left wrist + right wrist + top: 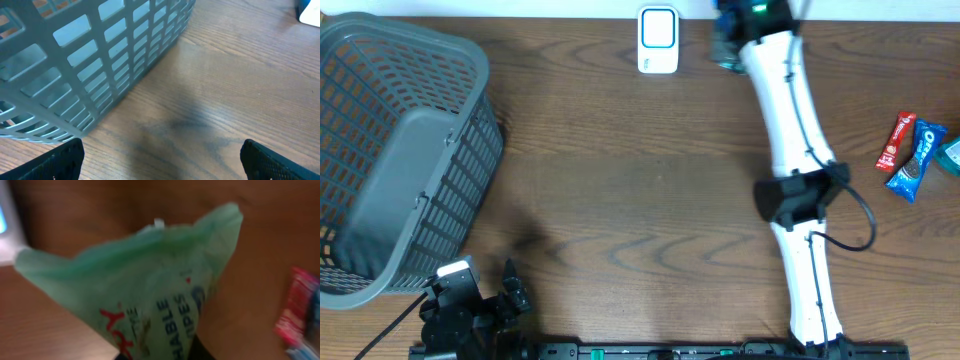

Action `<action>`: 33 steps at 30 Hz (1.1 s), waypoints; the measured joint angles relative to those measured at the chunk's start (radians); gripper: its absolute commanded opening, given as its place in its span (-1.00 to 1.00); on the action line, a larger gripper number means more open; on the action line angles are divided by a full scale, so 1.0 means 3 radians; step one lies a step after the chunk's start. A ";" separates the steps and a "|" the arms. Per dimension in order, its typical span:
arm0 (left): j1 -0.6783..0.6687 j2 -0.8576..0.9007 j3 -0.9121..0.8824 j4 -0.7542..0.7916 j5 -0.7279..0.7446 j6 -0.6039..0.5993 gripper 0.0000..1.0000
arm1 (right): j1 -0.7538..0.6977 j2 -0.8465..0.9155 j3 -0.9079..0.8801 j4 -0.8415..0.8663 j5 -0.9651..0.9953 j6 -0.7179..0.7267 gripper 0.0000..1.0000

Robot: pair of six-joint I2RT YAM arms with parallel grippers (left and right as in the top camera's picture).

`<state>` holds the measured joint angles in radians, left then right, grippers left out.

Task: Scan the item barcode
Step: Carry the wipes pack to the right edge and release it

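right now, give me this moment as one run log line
right fingers: shut on green wipes pack | pack: held beside scanner | left fingers: open, empty, by basket | scan: not confirmed

1. Smooth, matt: brown wood-grain table point(620, 170).
2. Matt moulded plastic: grey slotted basket point(470, 60).
3. Glossy hard plastic: white boxy scanner point(658, 40).
4. Beside the scanner, crinkled, faintly shiny film: green wipes pack point(150, 290).
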<state>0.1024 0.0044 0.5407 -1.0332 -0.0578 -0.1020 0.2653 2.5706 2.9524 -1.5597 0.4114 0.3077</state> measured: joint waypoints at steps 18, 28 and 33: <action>0.0000 0.0000 0.0000 0.0000 0.0000 0.0000 1.00 | -0.1835 -0.0038 -0.1236 0.0544 0.0165 0.0233 -0.97; 0.0000 0.0000 0.0000 0.0000 0.0000 0.0000 1.00 | -0.1938 -0.0033 -0.1801 0.0748 -0.0272 0.0207 0.98; 0.0000 0.0000 0.0000 0.0000 0.0001 0.0000 1.00 | -0.1933 -0.0206 -0.1373 0.0437 -0.0296 0.0207 0.99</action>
<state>0.1024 0.0044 0.5407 -1.0332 -0.0574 -0.1020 -0.3145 2.5088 2.5404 -1.4284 0.3225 0.3698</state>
